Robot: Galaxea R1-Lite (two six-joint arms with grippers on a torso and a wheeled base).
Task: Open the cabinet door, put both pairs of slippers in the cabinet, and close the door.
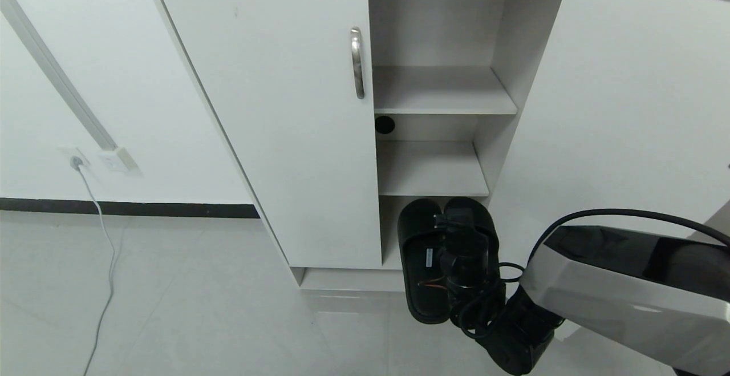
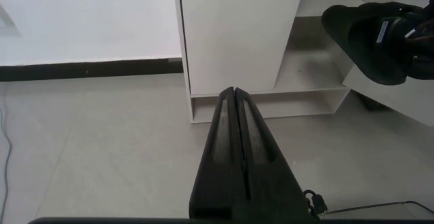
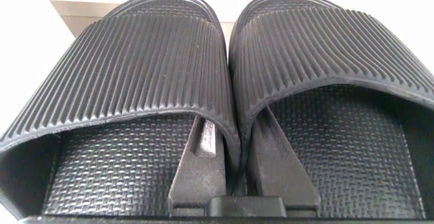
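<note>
The cabinet (image 1: 442,91) is standing against the wall with its left door (image 1: 274,119) shut, the metal handle (image 1: 357,63) running upright along that door's inner edge. Its right door (image 1: 616,108) is swinging wide open, showing two bare shelves and the bottom compartment below them. The right gripper (image 3: 237,173) is holding the black slippers (image 1: 425,262) side by side at the mouth of the bottom compartment. Their toes are pointing into the cabinet and their heels are hanging out over the floor (image 1: 171,307) in front of the cabinet's base. In the right wrist view, one of the fingers (image 3: 203,163) is lying inside each slipper under its ribbed strap. Together they are pinching the two inner side walls, so the pair is being clamped as one. Whether the soles are touching the cabinet's bottom edge cannot be told. The left gripper (image 2: 234,98) is hanging low above the floor in front of the cabinet's left front corner, well apart from the slippers, its fingers pressing flat together with nothing between them. A grey cable (image 1: 105,262) is trailing from a wall socket (image 1: 77,162) down across the floor, well to the left of the cabinet.
</note>
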